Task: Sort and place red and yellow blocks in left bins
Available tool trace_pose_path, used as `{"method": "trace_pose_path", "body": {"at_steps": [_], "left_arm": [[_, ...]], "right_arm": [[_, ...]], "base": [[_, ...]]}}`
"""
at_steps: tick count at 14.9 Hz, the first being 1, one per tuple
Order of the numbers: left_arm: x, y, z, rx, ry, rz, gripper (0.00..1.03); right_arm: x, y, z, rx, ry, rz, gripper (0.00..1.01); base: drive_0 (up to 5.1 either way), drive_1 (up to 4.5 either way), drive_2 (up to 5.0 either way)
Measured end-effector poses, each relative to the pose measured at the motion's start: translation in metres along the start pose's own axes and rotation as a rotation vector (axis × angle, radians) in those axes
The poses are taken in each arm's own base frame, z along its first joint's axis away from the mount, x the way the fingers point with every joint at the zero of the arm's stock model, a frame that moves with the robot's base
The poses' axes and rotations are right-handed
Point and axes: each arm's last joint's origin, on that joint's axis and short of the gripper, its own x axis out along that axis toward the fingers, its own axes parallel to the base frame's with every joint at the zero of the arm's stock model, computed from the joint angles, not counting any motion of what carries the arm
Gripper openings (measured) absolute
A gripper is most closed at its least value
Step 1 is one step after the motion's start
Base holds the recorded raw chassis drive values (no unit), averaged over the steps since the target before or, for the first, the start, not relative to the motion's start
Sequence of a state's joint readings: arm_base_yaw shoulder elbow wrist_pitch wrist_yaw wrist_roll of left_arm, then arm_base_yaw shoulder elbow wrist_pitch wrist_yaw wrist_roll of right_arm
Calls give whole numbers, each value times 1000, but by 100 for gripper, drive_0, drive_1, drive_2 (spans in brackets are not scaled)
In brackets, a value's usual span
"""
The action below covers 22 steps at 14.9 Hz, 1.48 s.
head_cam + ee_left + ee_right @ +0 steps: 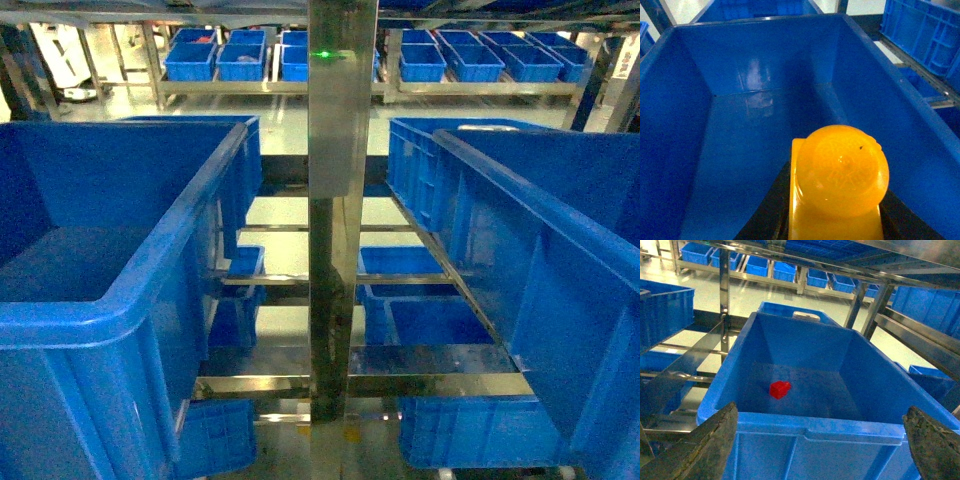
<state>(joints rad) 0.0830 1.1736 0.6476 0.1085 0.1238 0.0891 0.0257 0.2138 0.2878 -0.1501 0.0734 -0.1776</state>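
The yellow block (837, 185) fills the near edge of the left wrist view, its round stud facing the camera. It's clamped in the left gripper (835, 220), dark jaws hugging both sides, hanging above the inside of a big blue bin (760, 65). In the right wrist view, a small red block (780, 389) sits on the floor of another blue crate (820, 422), a bit left of the middle. The right gripper (822, 460) has its jaws spread wide apart, gripping nothing, near that crate's front rim. A steel rack post (335, 220) stands between the left bin (120, 300) and the right crate (560, 260) in the head view.
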Motion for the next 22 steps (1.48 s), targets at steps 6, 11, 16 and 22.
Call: {"method": "trace_pose_path", "body": {"at_steps": [6,11,16,22], "left_arm": [[37,1,-6,39,65,27,27],[103,9,-20,103,150,100,27],[88,45,-13,28,52,200,60],[-61,16,15,-37,-206,-4,98]], "right_arm": [[0,0,0,0,0,0,98],[0,0,0,0,0,0,98],[0,0,0,0,0,0,98],[0,0,0,0,0,0,98]], "base": [[0,0,0],[0,0,0],[0,0,0],[0,0,0]]}}
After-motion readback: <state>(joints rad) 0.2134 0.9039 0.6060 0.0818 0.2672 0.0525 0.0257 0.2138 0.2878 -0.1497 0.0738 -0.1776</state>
